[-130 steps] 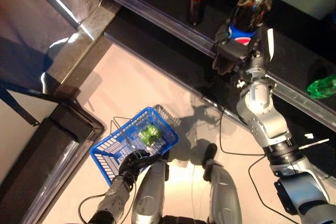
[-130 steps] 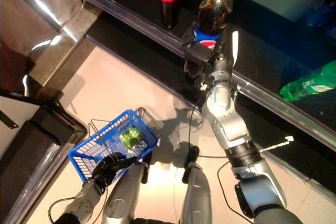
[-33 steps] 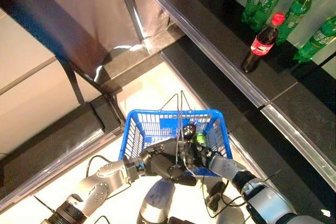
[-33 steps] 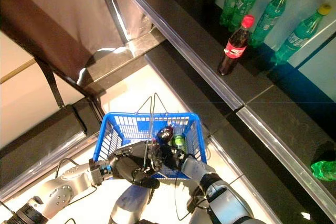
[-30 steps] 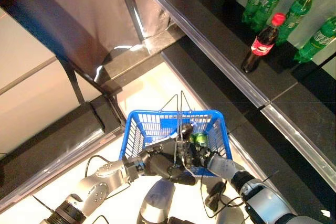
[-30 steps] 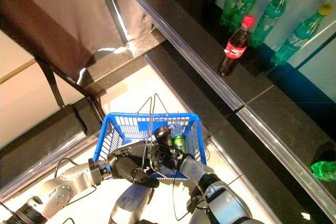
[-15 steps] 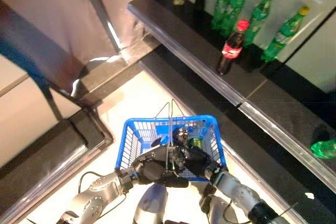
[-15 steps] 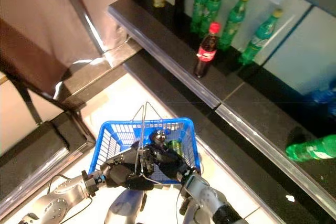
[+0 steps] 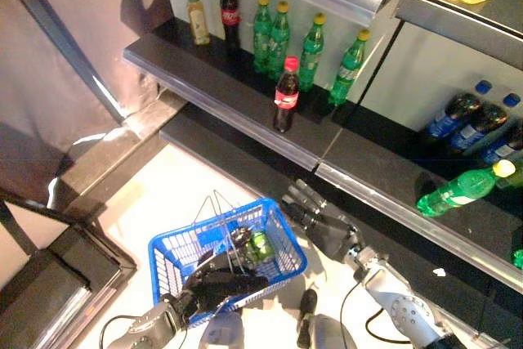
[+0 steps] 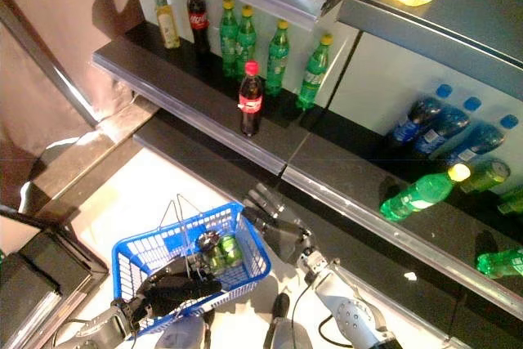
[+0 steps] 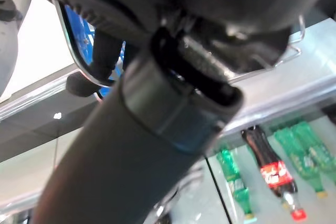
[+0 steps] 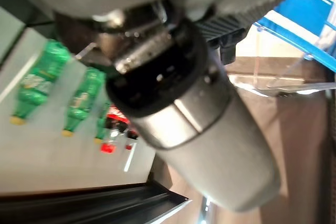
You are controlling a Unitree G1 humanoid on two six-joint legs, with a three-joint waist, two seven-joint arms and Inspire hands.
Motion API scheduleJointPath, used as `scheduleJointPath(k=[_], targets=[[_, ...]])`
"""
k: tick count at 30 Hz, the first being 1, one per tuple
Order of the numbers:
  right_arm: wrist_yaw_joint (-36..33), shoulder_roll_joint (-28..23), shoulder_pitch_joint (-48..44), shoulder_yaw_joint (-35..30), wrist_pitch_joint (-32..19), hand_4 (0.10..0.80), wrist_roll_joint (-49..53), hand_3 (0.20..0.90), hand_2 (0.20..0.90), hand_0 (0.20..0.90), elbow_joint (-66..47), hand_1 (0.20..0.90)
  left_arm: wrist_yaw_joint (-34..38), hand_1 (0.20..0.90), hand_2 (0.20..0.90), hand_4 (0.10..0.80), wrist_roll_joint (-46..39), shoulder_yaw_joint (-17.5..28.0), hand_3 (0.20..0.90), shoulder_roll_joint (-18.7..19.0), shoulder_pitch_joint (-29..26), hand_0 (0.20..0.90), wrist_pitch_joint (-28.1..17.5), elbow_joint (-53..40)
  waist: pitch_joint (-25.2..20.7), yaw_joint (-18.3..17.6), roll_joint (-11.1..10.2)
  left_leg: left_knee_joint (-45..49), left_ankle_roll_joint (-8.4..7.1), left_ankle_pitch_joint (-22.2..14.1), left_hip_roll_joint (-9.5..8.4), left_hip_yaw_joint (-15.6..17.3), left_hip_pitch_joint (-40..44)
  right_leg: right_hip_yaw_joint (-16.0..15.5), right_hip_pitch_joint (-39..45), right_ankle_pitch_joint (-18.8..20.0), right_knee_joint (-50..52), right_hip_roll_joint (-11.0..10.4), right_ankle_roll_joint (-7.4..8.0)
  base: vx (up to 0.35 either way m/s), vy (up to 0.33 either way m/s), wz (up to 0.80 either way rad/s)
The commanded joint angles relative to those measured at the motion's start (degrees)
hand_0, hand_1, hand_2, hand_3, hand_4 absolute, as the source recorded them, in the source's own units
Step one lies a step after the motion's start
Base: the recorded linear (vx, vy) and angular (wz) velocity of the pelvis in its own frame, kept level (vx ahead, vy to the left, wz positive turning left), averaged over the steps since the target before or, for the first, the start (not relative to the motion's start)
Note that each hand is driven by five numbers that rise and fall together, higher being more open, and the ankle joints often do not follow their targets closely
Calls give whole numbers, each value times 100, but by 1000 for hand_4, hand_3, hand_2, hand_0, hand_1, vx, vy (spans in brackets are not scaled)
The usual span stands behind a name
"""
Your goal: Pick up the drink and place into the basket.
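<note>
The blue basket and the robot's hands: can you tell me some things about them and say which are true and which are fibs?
1. The blue basket has drinks lying in it. True.
2. The right hand is squeezing a bottle. False: its fingers are straight and it holds nothing.
3. The left hand is at the basket's wire handles. True.
4. The red-capped cola bottle is lying on its side. False: it stands upright on the dark shelf.
5. The basket is sitting on the shelf. False: it is down in front of the shelf, at the left hand.
</note>
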Motion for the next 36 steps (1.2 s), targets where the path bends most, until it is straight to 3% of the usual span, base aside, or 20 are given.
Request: scheduleJointPath(k=[1, 8, 15, 19, 21, 25, 27, 32, 34, 36], targets=[[367, -180, -58, -346, -318, 800, -215, 900, 900, 900, -637, 900, -225, 300, 300, 100, -530, 177, 200, -451, -211, 300, -1316, -610, -729, -184, -64, 151, 112, 108, 92, 293, -105, 205, 606, -427, 58, -120, 197, -18, -25, -29], [-167, 70, 298, -834, -259, 800, -864, 900, 900, 900, -221, 900, 945, 300, 300, 100, 228, 685, 200, -1016, -198, 300, -1610, 1247, -910, -476, -169, -182, 91, 170, 126, 550, 107, 460, 557, -265, -164, -52, 248, -40, -17, -25], [-1021, 560, 332, -855, -459, 800, -2991, 900, 900, 900, 1929, 900, 2108, 300, 300, 100, 548, 1346, 200, -1552, -743, 300, -1628, 3274, -1024, -800, -281, -144, 108, 47, 95, 868, 190, 782, 459, -132, -269, -20, 306, -40, 7, -29], [-1333, 905, 190, -913, -618, 800, -3422, 900, 900, 900, 3765, 900, 2312, 300, 300, 100, 845, 1500, 200, -1571, -1039, 300, -1694, 4035, -940, -843, -319, -1, 214, -133, 36, 937, 179, 923, 377, -90, -193, -62, 372, -31, 38, -19], [-1394, 996, 219, -977, -693, 800, -3363, 900, 900, 900, 4150, 900, 2249, 300, 300, 100, 912, 1530, 200, -1539, -1128, 300, -1682, 4171, -886, -864, -325, 21, 247, -174, 12, 959, 153, 974, 307, -42, -180, -67, 410, -50, 12, -15], [-1614, 1190, 209, -1122, -938, 800, -3219, 900, 900, 900, 4871, 900, 2333, 300, 300, 100, 1138, 1404, 200, -1454, -1308, 300, -1677, 4319, -707, -1038, -316, -220, 207, -123, 23, 1071, 114, 1094, -213, 550, -484, -129, 672, -157, -49, -33], [-1478, 1253, 231, -1193, -997, 800, -3133, 900, 900, 900, 5096, 900, 2435, 300, 300, 100, 1170, 1409, 200, -1402, -1300, 300, -1711, 4370, -658, -1120, -273, -435, 195, -42, 72, 1166, 177, 1097, -452, 657, -388, -140, 757, -174, -95, -59], [-1143, 1353, 197, -1306, -1149, 800, -3242, 900, 900, 900, 5733, 900, 2519, 300, 300, 100, 938, 1638, 200, -1311, -1265, 300, -1690, 4801, -714, -1033, -139, -505, 223, 153, 229, 1638, 108, 638, -347, 389, 219, -307, 711, -203, -128, -62], [-1071, 1390, 40, -1329, -1226, 800, -3239, 900, 900, 900, 6245, 900, 2362, 300, 300, 100, 748, 1827, 200, -1340, -1268, 300, -1737, 5268, -790, -886, -45, -454, 198, 253, 382, 2028, 64, 23, -198, 182, 458, -476, 628, -206, -223, -71], [-1077, 1413, -84, -1325, -1198, 800, -3512, 900, 900, 900, 6425, 900, 2352, 300, 300, 100, 634, 1965, 200, -1467, -1166, 300, -1782, 5329, -803, -711, 12, -445, 57, 218, 542, 2257, 236, -597, 98, -37, 306, -594, 647, -60, -285, -120]])
